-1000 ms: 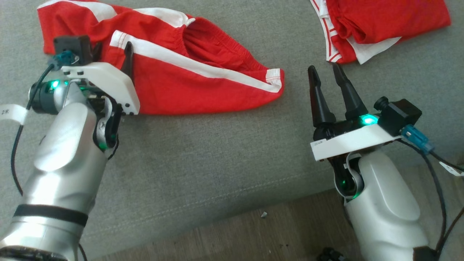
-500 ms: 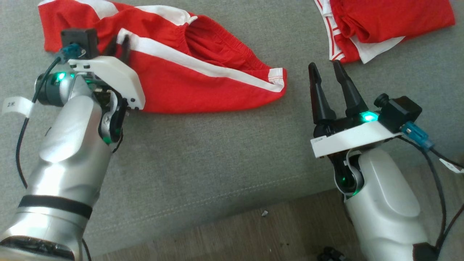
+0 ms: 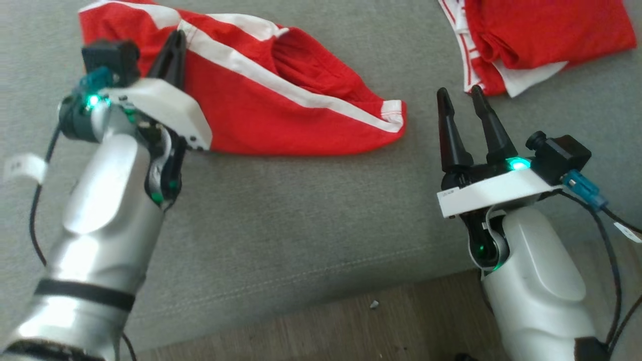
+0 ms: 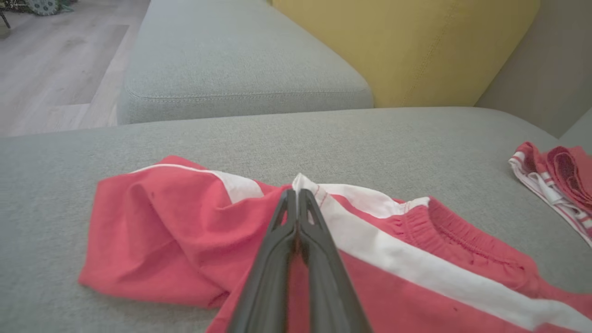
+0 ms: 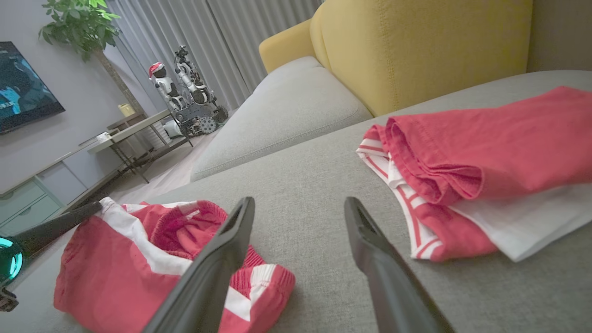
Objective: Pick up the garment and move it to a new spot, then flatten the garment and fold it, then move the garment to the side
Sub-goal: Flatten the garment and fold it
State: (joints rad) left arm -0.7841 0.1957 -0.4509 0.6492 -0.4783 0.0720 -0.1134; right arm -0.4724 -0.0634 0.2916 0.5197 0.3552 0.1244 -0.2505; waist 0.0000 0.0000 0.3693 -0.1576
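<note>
Garments on sofa (image 3: 301,225): two, red with white stripes. Jaws of left gripper (image 4: 296,196) closed on white hem of spread garment (image 3: 281,115). Jaws of right gripper (image 3: 458,92) open, near folded garment (image 3: 541,30).

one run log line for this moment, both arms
step: pick up | left gripper: jaws shut on hem of red white-striped fabric shorts | right gripper: open, above grey sofa cushion, clear of cloth
</note>
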